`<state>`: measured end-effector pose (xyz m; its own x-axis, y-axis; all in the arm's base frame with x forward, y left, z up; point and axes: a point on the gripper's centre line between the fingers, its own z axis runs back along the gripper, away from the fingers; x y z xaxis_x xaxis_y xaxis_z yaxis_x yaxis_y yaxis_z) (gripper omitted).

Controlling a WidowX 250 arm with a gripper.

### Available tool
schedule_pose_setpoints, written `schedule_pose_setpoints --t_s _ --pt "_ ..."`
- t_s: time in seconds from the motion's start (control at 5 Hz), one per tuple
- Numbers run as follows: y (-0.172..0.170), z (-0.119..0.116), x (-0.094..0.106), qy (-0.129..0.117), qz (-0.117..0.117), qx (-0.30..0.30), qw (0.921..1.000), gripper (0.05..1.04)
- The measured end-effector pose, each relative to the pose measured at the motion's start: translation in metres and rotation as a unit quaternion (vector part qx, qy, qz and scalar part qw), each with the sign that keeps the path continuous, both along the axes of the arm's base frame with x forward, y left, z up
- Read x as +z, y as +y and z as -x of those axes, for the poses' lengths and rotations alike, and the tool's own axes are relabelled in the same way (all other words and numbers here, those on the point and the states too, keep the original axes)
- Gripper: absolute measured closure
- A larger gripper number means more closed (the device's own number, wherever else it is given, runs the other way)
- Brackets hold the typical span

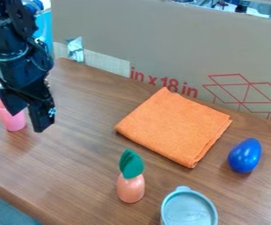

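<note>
We mark one pink cup (11,121), plain, smooth-looking, wider at the rim, narrowing to a rounded base. Stands upright on the brown wood worktop (85,145), around nine o'clock in the view, near the left edge. Rim partly hidden by the black fingers (42,119); we can't tell if they touch it. Lower wall shows at about seven o'clock from them. Inside: we can't see.

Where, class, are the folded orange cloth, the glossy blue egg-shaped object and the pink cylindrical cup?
Folded orange cloth (173,126): camera view, its upper face.
Glossy blue egg-shaped object (245,155): camera view, its rounded side.
Pink cylindrical cup (13,122): camera view, its lower wall.
</note>
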<state>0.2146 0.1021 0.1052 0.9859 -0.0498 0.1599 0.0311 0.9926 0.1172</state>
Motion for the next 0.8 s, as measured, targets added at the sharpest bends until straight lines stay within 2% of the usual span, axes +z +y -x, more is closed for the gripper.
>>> schedule_pose_setpoints --t_s 0.2,0.8 --pt "-0.001 0.002 -0.005 0.01 0.005 0.0 0.9999 0.082" --pt "0.037 -0.001 0.005 -0.009 0.027 0.014 0.9995 0.082"
